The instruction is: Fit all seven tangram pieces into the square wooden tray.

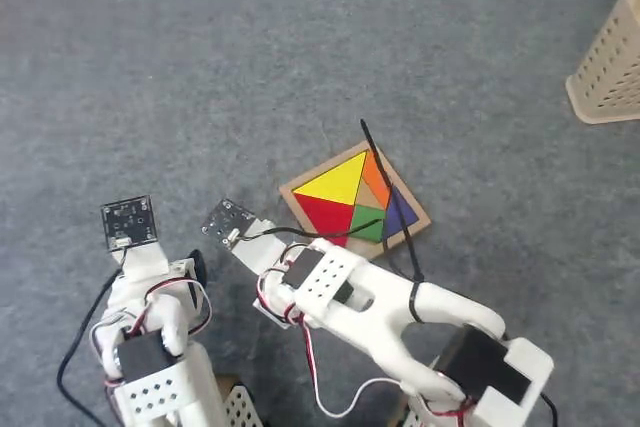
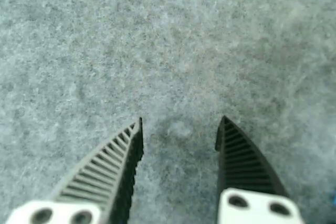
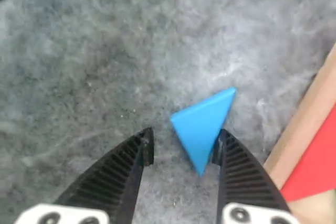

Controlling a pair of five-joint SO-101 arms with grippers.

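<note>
The blue triangle [image 3: 202, 128] is laid on the carpet [image 3: 79, 77] by the tray [image 3: 303, 124], inside the spread right claw [image 3: 185, 131]. It could be flicked away if pinched by a corner. The left claw [image 2: 181, 119] is spread too.

**Q:** Arms, high view?
**A:** left arm [image 1: 150, 387], 7 o'clock, and right arm [image 1: 400, 312], 5 o'clock — white shells, perforated panels, black motors, red, white and black cables [image 1: 310, 372].
**Q:** Grippers?
**A:** left gripper [image 2: 181, 120], right gripper [image 3: 184, 131] — black ribbed tapering fingers, white mounts with screw holes.
</note>
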